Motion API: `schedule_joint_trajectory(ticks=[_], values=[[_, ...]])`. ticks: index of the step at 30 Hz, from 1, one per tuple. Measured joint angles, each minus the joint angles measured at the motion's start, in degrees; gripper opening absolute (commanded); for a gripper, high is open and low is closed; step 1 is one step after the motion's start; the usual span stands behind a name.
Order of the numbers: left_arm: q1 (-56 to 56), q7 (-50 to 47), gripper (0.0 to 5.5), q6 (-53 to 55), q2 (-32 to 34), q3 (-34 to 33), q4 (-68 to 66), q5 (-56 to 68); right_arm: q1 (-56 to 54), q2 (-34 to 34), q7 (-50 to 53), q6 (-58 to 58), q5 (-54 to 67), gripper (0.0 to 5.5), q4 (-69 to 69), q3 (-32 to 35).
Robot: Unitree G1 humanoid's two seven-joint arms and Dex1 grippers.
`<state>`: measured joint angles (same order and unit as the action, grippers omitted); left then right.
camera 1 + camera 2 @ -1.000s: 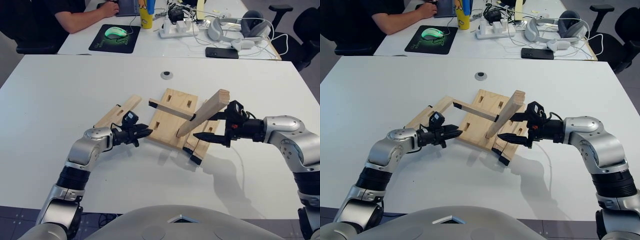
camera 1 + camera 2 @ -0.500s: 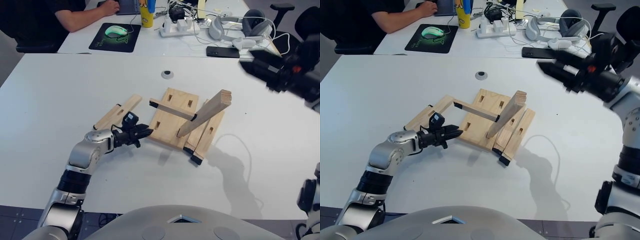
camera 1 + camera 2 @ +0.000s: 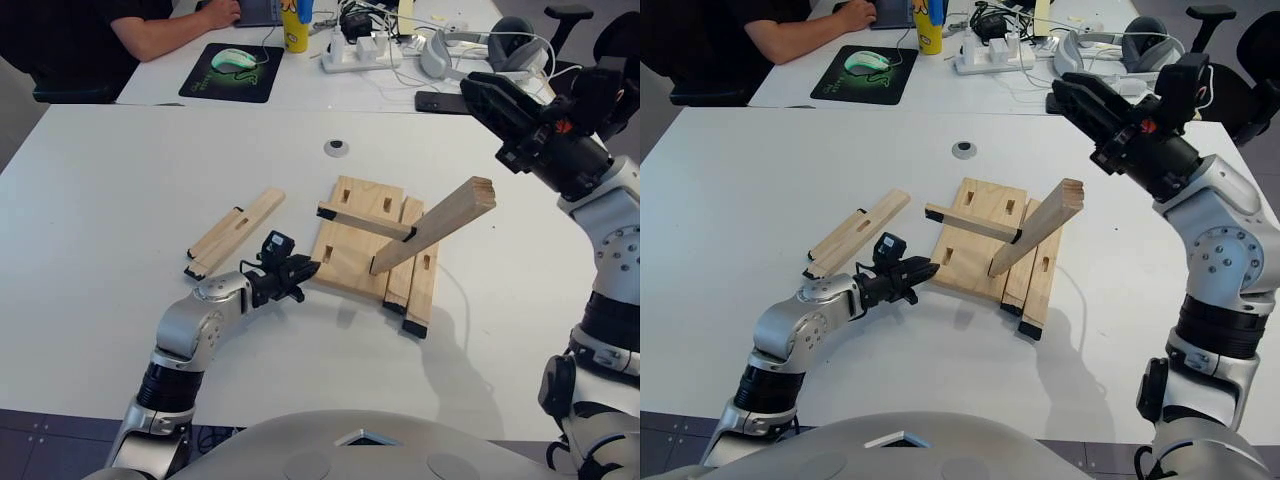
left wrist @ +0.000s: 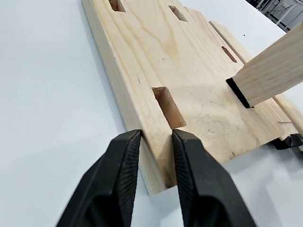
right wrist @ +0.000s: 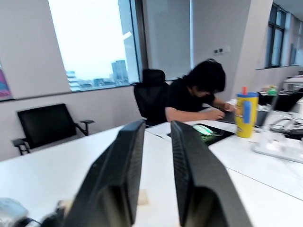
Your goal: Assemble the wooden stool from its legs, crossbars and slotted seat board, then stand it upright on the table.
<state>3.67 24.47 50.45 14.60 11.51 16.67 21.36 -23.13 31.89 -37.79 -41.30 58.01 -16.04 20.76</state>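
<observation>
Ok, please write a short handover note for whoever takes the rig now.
Left gripper: open, low on the table, tips at the seat board's near left corner, holding nothing.
Right gripper: open, empty, raised over the table's far right.
Seat board lies flat; one leg standing in it with a crossbar in its side; two legs flat along its right edge; fourth leg apart, left.
Done: one crossbar looks joined to one leg, and that leg to the seat board.
Left: all other joints, then stand the stool up.

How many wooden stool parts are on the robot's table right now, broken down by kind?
Seat board: 1
Legs: 4
Crossbars: 2
Total: 7
</observation>
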Motion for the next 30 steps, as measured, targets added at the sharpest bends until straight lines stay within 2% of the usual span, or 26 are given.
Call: schedule_joint_trajectory(ticks=[2,13,19,30], values=[[0.0,-0.24,0.96,0.38,-0.19,-0.44,0.04,0.37,-0.01,-0.23,1.68,-2.31,5.51,0.01,-1.02,1.52],[2.07,-1.97,0.91,1.05,-1.05,-2.11,-1.94,0.88,0.28,-1.05,6.75,-4.22,11.76,0.0,-3.0,1.26],[5.0,-3.36,0.86,1.07,-1.46,-2.85,-4.83,0.51,-7.46,-1.59,10.75,-1.58,16.21,0.0,-3.61,2.54],[7.54,-3.91,0.83,-0.4,-1.61,-4.9,-8.72,0.41,-12.57,-1.79,16.07,1.96,24.02,0.0,-7.83,3.03]])
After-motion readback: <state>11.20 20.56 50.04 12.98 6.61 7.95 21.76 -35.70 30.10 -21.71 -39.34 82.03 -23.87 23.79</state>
